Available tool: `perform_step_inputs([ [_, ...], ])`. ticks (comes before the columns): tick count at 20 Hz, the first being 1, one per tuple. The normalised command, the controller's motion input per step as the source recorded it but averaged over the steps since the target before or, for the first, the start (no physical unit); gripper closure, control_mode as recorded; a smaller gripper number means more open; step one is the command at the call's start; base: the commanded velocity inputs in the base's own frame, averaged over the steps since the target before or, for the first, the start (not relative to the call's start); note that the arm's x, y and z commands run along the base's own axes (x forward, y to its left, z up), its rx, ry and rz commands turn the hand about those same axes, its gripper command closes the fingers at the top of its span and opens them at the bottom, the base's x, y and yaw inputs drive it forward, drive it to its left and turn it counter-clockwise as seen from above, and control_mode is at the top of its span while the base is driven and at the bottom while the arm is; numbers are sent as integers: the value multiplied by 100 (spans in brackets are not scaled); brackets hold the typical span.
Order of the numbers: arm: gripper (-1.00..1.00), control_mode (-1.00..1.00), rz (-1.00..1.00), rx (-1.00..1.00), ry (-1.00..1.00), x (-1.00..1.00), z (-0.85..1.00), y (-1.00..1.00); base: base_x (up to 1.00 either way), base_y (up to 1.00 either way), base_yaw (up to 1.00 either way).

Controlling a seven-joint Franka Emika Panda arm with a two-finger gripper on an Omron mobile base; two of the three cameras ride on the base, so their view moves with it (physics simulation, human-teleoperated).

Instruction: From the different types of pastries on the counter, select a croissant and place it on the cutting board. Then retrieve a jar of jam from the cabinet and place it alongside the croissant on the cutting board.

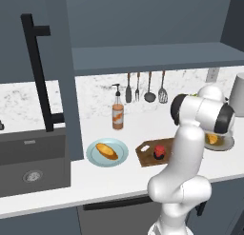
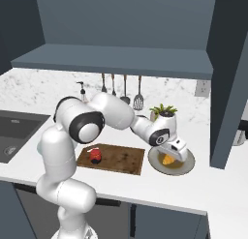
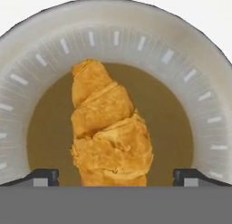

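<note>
Croissant position: the croissant [image 3: 110, 132] lies directly under my tool [image 3: 116, 177], between its two dark fingertips [image 3: 41, 177], one tip on each side and neither touching the pastry as far as I can see.
Croissant support: it rests in the brown centre of a round plate [image 3: 199, 82], and that plate [image 2: 188, 161] sits on the bench [image 2: 160, 185] just right of the cutting board [image 2: 121, 158] in the right base view.
Tool state: my tool [image 2: 175, 153] is spread to its widest and grips nothing; it hangs low over the plate.
Jar of jam: the jar of jam [image 2: 95, 155] already stands on the left part of the cutting board, well apart from my tool.
Croissant shape: oblong, layered in overlapping folds, golden-yellow, narrower at the far end and broader near my fingertips.
Plate texture: a pale grey rim marked with short white dashes around a flat olive-brown well.
Cutting board: brown, rectangular, mottled wood.
Other pastry: in the left base view a golden oblong pastry [image 1: 106, 151] lies on a light blue plate [image 1: 121, 158], left of the board.
Bench surface: plain white, with a grey-speckled white backsplash behind.
Nearby: an orange pump bottle [image 1: 117, 114] stands by the backsplash under hanging utensils [image 1: 145, 88].
Cabinet: the cabinet [image 2: 126, 20] above is dark slate-blue with flat panels.
</note>
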Motion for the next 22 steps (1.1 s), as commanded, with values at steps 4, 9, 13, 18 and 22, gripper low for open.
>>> perform_step_inputs([
  [4,-100,-100,9,0,-3,27,-26,0,0,0,0],
  [9,100,-100,7,0,0,24,-26,0,0,0,0],
  [13,100,-100,1,1,9,8,-1,-4,0,0,0],
  [18,100,-100,0,0,10,1,25,0,0,0,0],
  [22,100,-100,0,0,6,0,40,0,0,0,0],
])
